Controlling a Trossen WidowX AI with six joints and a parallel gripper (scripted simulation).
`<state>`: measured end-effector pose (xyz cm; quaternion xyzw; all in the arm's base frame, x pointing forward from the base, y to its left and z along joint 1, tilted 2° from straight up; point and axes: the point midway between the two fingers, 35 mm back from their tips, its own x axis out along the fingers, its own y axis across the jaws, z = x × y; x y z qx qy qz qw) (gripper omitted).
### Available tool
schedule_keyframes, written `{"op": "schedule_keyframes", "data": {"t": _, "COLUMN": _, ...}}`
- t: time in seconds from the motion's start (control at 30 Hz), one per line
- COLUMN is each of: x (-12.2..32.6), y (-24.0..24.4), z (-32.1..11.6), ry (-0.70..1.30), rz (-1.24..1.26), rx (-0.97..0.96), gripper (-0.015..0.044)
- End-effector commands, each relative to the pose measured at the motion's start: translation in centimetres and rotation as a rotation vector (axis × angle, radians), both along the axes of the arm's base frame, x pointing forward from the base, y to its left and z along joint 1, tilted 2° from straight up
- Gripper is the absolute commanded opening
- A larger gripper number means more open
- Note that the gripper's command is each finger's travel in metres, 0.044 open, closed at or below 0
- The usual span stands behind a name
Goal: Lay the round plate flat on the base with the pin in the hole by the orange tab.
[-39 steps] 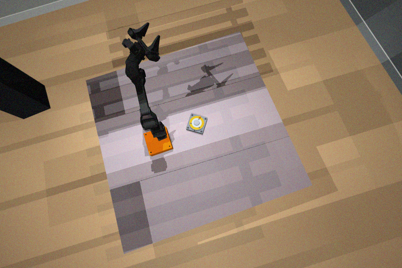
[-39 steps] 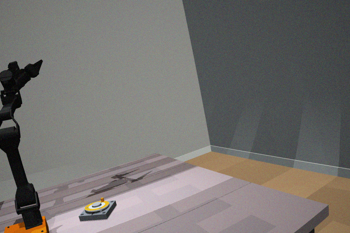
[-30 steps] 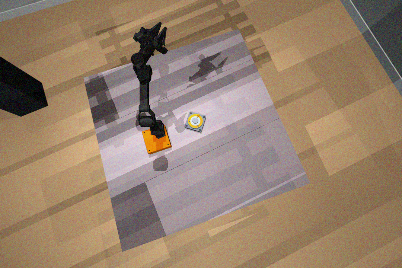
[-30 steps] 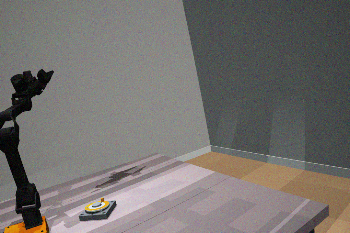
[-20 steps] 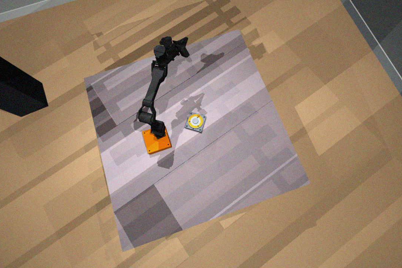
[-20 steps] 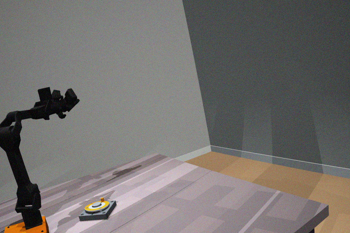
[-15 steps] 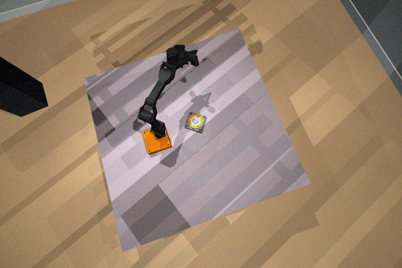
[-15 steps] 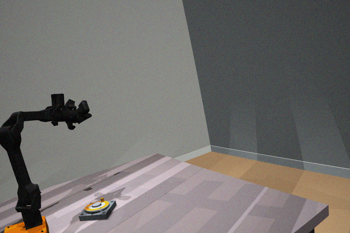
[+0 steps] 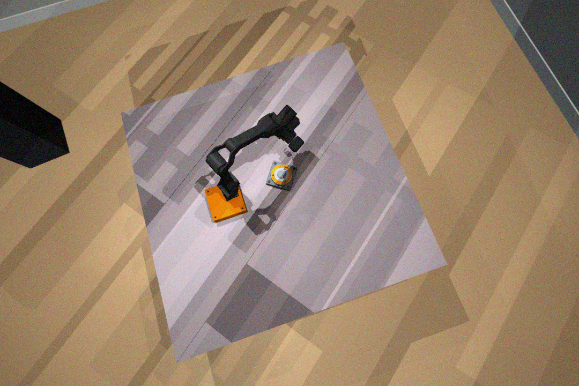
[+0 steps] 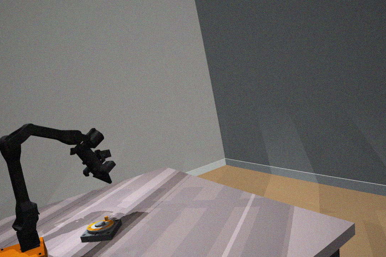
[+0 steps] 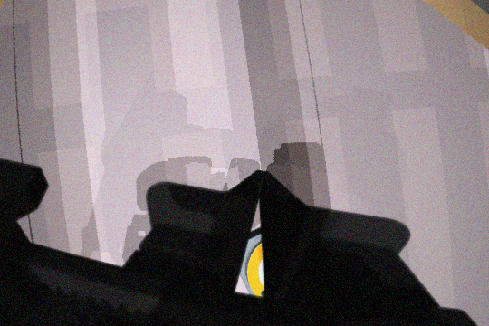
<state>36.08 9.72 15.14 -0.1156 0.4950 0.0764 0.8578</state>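
The round plate [image 9: 274, 177] [image 10: 91, 226] [image 11: 254, 268], yellow with a white inner ring, sits around the grey post [image 9: 281, 173] [image 10: 99, 223] on the square grey base [image 9: 269, 183] [image 10: 92, 238]. In the exterior view a gap shows under the plate, which rides above the base's top. Its orange tab [image 9: 286, 168] [image 10: 106, 218] stands up at the rim on the far side. The pin and the hole by the tab cannot be made out. My gripper [image 9: 295, 145] [image 10: 110, 182] [image 11: 261, 176] is shut and empty, high above the table beyond the base, touching nothing. In the wrist view my fingers hide most of the plate.
The arm's orange mount [image 9: 226, 210] [image 10: 9, 252] stands on the table [image 9: 335, 236] [image 10: 184, 230] to the left of the grey base. The arm arches up and over from it. A black post-like block [image 9: 21, 123] stands at the far left in the top view. Walls rise beyond the table.
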Motion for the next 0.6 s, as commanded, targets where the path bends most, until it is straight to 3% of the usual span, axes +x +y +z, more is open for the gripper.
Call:
{"op": "schedule_keyframes", "data": {"t": 0.0, "x": -4.4, "y": -4.4, "z": -4.7, "ry": 0.295, "rz": -0.219, "rx": 0.050, "gripper": 0.0000}}
{"op": "schedule_keyframes", "data": {"t": 0.17, "x": -7.2, "y": -6.4, "z": -6.4, "ry": 0.453, "rz": -0.357, "rx": 0.083, "gripper": 0.0000}}
{"op": "schedule_keyframes", "data": {"t": 0.57, "x": -6.9, "y": -6.5, "z": -8.2, "ry": 0.453, "rz": -0.357, "rx": 0.083, "gripper": 0.0000}}
